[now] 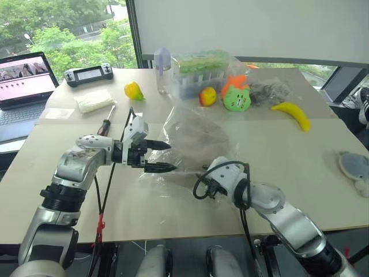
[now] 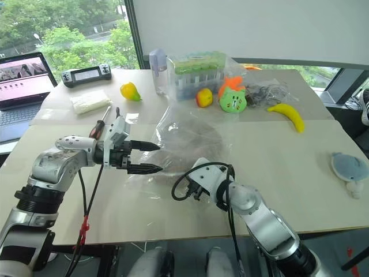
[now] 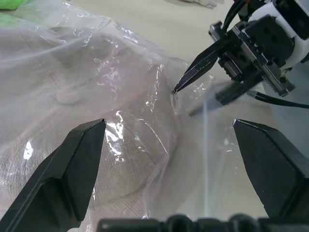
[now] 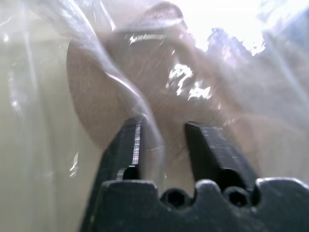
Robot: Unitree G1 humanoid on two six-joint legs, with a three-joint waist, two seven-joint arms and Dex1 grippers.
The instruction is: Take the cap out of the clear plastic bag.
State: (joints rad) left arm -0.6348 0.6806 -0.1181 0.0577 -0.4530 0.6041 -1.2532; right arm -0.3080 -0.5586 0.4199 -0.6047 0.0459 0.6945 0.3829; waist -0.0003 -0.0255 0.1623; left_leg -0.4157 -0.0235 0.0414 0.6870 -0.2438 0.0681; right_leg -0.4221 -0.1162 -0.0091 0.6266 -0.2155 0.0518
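Observation:
The clear plastic bag (image 1: 173,118) lies crumpled in the middle of the table. The beige-grey cap (image 1: 193,137) is inside it, its weave showing through the film in the left wrist view (image 3: 72,96) and the right wrist view (image 4: 96,92). My left gripper (image 1: 163,156) hovers open at the bag's left edge, one finger above the other, pointing right. My right gripper (image 4: 161,128) comes in from the near side. Its fingers are drawn to a narrow gap with a fold of the bag's film between them, as the left wrist view (image 3: 186,99) also shows.
A screwdriver (image 1: 106,122), a white packet (image 1: 95,101), a controller (image 1: 89,74) and a laptop (image 1: 20,81) sit to the left. Behind the bag are a bottle (image 1: 162,69), a green-topped box (image 1: 202,69), toy fruit (image 1: 207,96) and a banana (image 1: 294,115). A grey plush (image 1: 353,167) lies far right.

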